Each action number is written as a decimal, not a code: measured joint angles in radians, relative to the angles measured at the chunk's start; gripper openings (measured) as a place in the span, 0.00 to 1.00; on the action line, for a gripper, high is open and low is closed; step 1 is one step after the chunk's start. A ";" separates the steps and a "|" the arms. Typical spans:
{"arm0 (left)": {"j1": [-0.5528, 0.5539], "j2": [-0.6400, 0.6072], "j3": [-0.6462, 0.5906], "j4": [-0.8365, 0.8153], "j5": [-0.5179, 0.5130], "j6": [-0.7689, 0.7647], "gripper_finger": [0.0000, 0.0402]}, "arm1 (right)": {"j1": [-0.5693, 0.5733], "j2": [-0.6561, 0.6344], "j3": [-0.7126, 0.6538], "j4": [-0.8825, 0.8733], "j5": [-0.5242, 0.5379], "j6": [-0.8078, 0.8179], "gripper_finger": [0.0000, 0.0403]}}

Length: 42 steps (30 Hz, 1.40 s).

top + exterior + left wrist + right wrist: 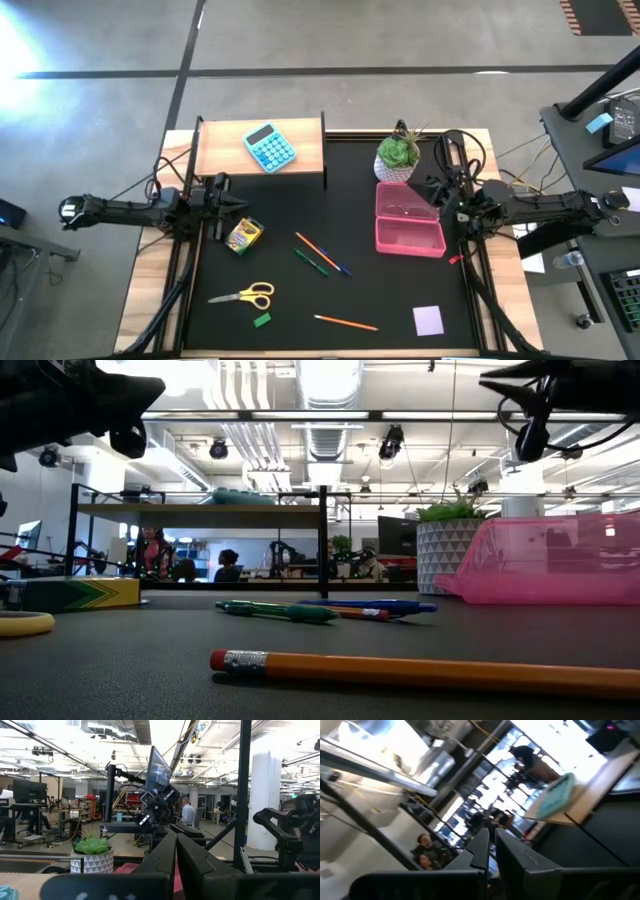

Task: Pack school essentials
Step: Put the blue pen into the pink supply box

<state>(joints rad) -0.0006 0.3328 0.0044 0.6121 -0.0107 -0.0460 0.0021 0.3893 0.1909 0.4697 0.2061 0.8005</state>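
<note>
From above you get the whole layout: the left gripper (238, 206) hangs at the left edge of the black mat (300, 300), fingers pinched together with nothing in them, just above the crayon box (243, 236). The right gripper (436, 190) sits at the right edge beside the pink case (409, 232), also closed up and empty. The case looks empty from here, lid up, with the potted plant (398, 157) just behind it. Loose on the mat: scissors (245, 295), a small green eraser (262, 320), an orange pencil (345, 322) near the front, 3 pens and pencils (322, 256) in the middle, and a lilac notepad (428, 320) at the front right. The calculator (270, 147) is on the wooden shelf (222, 148).

The table-level view loses most of that but shows the pencil's eraser end up close, the pens lying flat behind it, and people in the room beyond.

The left wrist view shows its fingers (162, 855) touching, the plant past them.

The right wrist view shows its 2 fingers (481, 845) nearly together, the calculator on its shelf farther off.
</note>
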 joint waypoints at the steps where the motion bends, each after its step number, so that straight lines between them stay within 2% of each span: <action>1: 0.000 0.000 0.000 0.000 0.000 0.000 0.00 | 0.000 0.000 0.000 0.017 -0.013 -0.001 0.06; 7: 0.000 0.000 0.000 0.000 0.000 0.000 0.00 | 0.000 0.000 0.000 0.118 -0.150 -0.086 0.06; 15: 0.000 0.000 0.000 0.000 0.000 0.000 0.00 | 0.002 0.010 0.001 0.154 -0.110 -0.102 0.06; 21: 0.000 0.000 0.000 0.000 0.000 0.000 0.00 | 0.002 0.073 0.016 0.207 -0.102 -0.069 0.06; 32: 0.000 0.000 0.000 0.000 0.000 0.000 0.00 | 0.002 0.308 0.319 -0.165 -0.218 -0.218 0.06; 37: 0.000 0.000 0.000 0.000 0.000 0.000 0.00 | 0.002 0.421 0.411 -0.270 -0.259 -0.217 0.06; 42: 0.000 0.000 0.000 0.000 0.000 0.000 0.00 | 0.004 0.520 0.468 -0.305 -0.261 -0.126 0.06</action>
<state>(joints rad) -0.0002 0.3332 0.0044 0.6124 -0.0105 -0.0460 0.0063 0.9096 0.6592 0.1652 -0.0553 0.6750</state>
